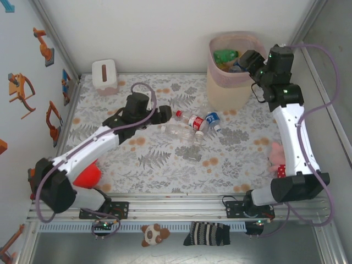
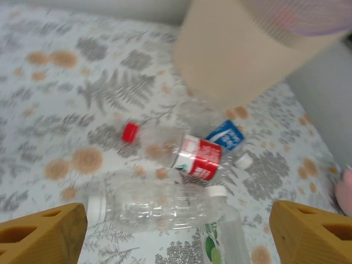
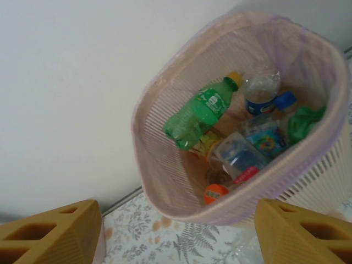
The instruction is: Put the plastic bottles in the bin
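The beige-pink bin (image 3: 159, 157) holds a green bottle (image 3: 195, 118); the tablecloth (image 1: 165, 165) bears grey ferns and orange blooms.

red label (image 2: 201, 158), blue label (image 2: 226, 134), green bottle's label (image 3: 212, 102); no lettering legible

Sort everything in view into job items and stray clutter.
Job: bin; red-capped bottle, clear bottle and blue-labelled bottle, not yet binned; green bottle, already binned.
Clutter: tissue box; pink plush; teddy bear; striped cloth.
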